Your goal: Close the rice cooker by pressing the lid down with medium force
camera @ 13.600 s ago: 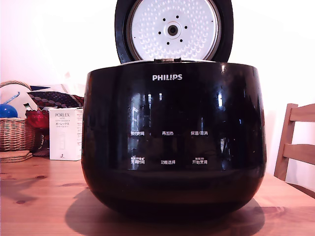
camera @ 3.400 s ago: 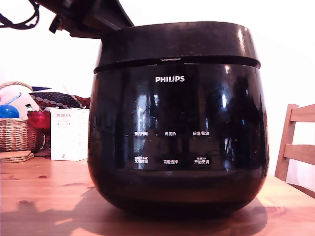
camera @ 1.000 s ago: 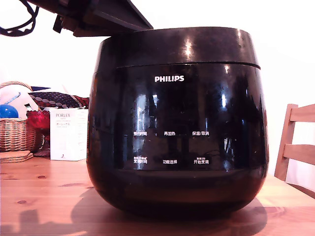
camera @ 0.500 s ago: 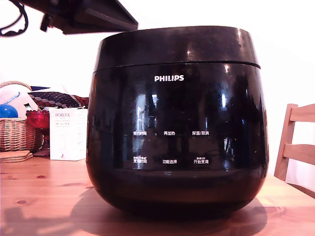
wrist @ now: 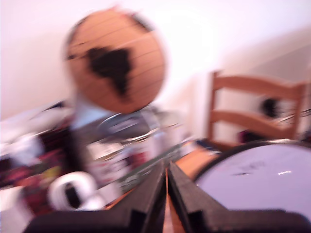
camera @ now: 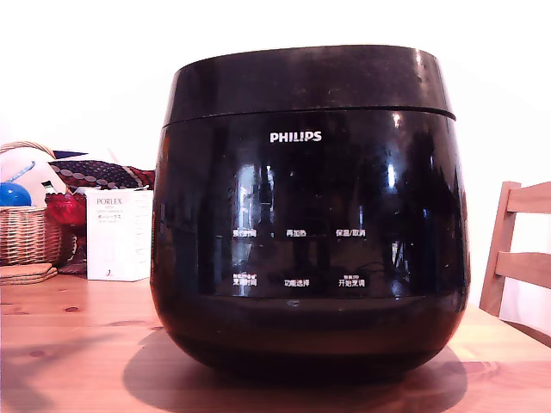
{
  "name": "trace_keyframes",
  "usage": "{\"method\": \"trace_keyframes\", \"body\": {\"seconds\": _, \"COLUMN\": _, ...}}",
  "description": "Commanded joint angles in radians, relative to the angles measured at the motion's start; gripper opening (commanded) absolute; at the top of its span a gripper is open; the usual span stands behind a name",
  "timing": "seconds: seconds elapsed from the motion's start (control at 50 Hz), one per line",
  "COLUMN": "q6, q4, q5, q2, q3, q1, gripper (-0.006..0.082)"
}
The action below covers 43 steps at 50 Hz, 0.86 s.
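The rice cooker (camera: 310, 258), a big glossy black pot with a white PHILIPS logo, fills the middle of the exterior view on a wooden table (camera: 69, 344). Its lid (camera: 310, 79) lies flat on the body with only a thin seam between them. No part of the arm shows in the exterior view. The wrist view is blurred. There my gripper (wrist: 166, 170) points away from the cooker with its two black fingers pressed together and nothing between them. The lid's shiny top (wrist: 257, 174) shows as a pale curved surface beside the fingers.
At the exterior view's left stand a wicker basket (camera: 26, 232) and a white box (camera: 116, 234). A wooden chair (camera: 519, 258) is at its right. The wrist view shows a brown globe (wrist: 115, 60), cluttered items and a chair (wrist: 252, 107).
The arm that hung over the lid at the exterior view's upper left has lifted out of that view. The lid stays down.
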Motion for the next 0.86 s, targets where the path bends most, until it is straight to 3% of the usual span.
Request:
{"method": "trace_keyframes", "body": {"seconds": 0.0, "q6": 0.022, "q4": -0.031, "q5": 0.001, "q2": -0.003, "q3": 0.041, "q1": 0.038, "gripper": -0.0021}}
{"method": "trace_keyframes", "body": {"seconds": 0.4, "q6": 0.044, "q4": -0.192, "q5": 0.001, "q2": -0.003, "q3": 0.132, "q1": 0.278, "gripper": -0.0021}}
{"method": "trace_keyframes", "body": {"seconds": 0.84, "q6": 0.043, "q4": -0.191, "q5": 0.001, "q2": -0.003, "q3": 0.132, "q1": 0.322, "gripper": -0.0021}}
